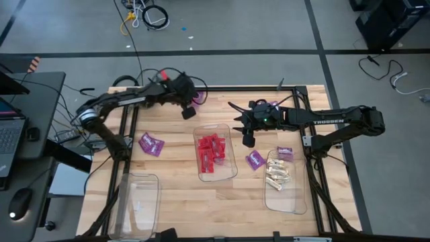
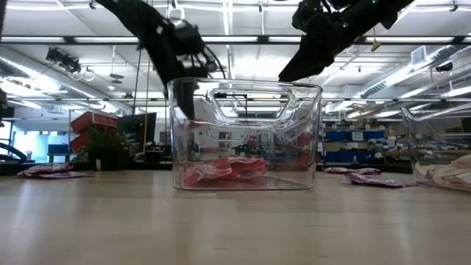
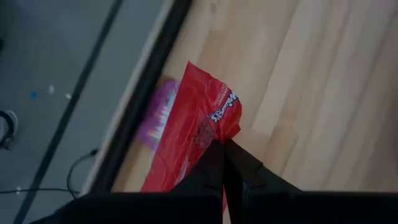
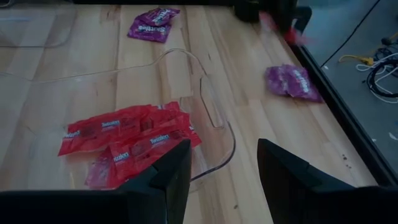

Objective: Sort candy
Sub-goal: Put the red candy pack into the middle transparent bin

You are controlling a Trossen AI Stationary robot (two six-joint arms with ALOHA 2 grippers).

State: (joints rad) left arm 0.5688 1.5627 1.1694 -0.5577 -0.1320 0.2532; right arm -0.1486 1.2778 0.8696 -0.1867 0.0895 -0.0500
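Note:
My left gripper (image 1: 187,109) hangs over the table's far edge, shut on a shiny red packet (image 3: 193,130). A purple packet (image 3: 158,112) lies on the wood under it (image 1: 199,97). My right gripper (image 4: 221,168) is open and holds nothing. It hovers by the right rim of the middle clear bin (image 1: 232,134), which holds several red packets (image 4: 124,143). Other purple packets lie at the table's left (image 1: 151,143) and between the middle and right bins (image 1: 254,160). Whitish-cream pieces (image 1: 277,175) fill the right bin. My left gripper pinches the red packet between its two fingertips (image 3: 214,163), near one edge of the wrapper (image 3: 217,134). The fingers point down from above. The packet sticks out beyond the tips, and it seems lifted clear of the wood and of the purple packet below.
A third clear bin (image 1: 138,202) stands at the table's near left corner. Another purple packet (image 1: 285,152) rests at the right bin's far rim. Black frame rails run along the table's edges (image 3: 134,106). Bare wood shows near the middle bin's near side (image 2: 235,221).

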